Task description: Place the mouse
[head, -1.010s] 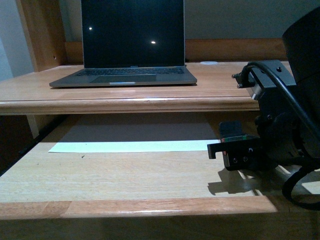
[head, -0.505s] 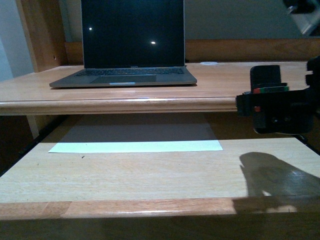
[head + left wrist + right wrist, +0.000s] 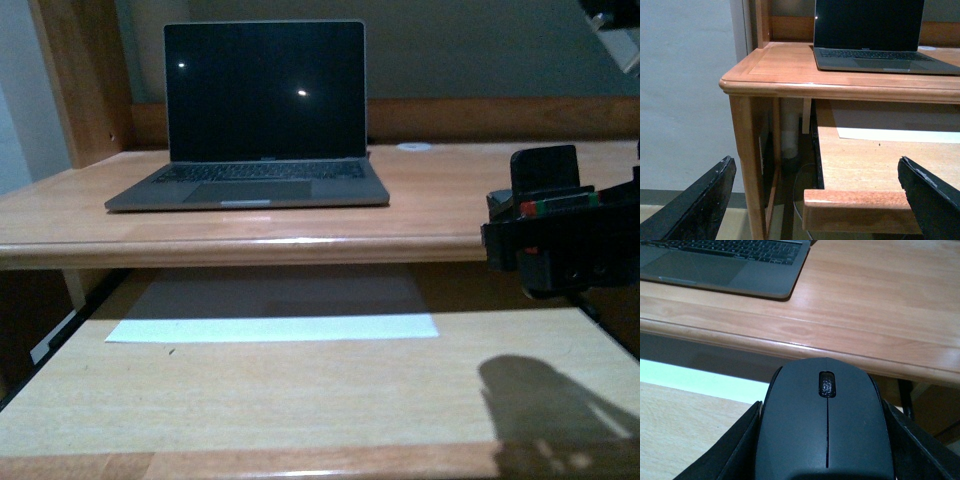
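The black mouse (image 3: 826, 430) fills the lower middle of the right wrist view, scroll wheel facing the desk. My right gripper (image 3: 825, 452) is shut on it, a black finger pressed on each side. In the front view the right gripper (image 3: 560, 240) hangs in the air at the far right, above the pull-out shelf and level with the desk top's front edge; the mouse is hard to tell apart from it there. My left gripper (image 3: 815, 200) is open and empty, low by the desk's front left corner. It is out of the front view.
An open laptop (image 3: 255, 110) with a dark screen stands on the wooden desk top (image 3: 430, 200). Below is a pull-out shelf (image 3: 300, 400) with a white paper strip (image 3: 270, 328). A small white round thing (image 3: 413, 147) lies at the desk's back. The desk leg (image 3: 747, 165) is near my left gripper.
My right gripper rose from the pull-out shelf to desk-top height and moved right, carrying the mouse. In the last half second it barely moved; the whole view shifted slightly.
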`<move>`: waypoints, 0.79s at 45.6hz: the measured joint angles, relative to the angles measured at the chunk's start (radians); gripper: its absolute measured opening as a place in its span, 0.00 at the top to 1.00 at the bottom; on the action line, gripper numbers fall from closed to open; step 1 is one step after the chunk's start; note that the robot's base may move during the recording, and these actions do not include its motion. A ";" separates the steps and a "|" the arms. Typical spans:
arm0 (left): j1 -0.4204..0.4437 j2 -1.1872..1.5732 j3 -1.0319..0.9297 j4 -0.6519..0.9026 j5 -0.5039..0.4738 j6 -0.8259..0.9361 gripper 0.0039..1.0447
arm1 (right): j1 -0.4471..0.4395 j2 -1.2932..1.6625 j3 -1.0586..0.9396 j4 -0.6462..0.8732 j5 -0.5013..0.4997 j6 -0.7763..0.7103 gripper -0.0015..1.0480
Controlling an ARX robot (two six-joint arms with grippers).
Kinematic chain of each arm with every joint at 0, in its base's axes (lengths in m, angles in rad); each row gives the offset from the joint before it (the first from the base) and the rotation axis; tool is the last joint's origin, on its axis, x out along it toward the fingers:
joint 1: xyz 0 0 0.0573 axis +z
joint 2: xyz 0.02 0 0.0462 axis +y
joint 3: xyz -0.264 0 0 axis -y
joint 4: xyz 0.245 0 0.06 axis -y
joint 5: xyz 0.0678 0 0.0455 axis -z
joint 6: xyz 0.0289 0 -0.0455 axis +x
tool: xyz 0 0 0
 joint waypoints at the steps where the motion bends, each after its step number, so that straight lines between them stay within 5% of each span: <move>1: 0.000 0.000 0.000 -0.001 -0.002 0.000 0.06 | 0.000 0.000 0.000 0.002 0.000 -0.001 0.39; 29: 0.000 0.000 0.000 0.000 0.000 -0.001 0.06 | 0.000 -0.010 -0.011 0.027 -0.002 0.002 0.39; 36: -0.001 0.000 0.000 0.002 0.000 -0.001 0.06 | -0.076 0.115 0.032 0.142 -0.068 0.059 0.39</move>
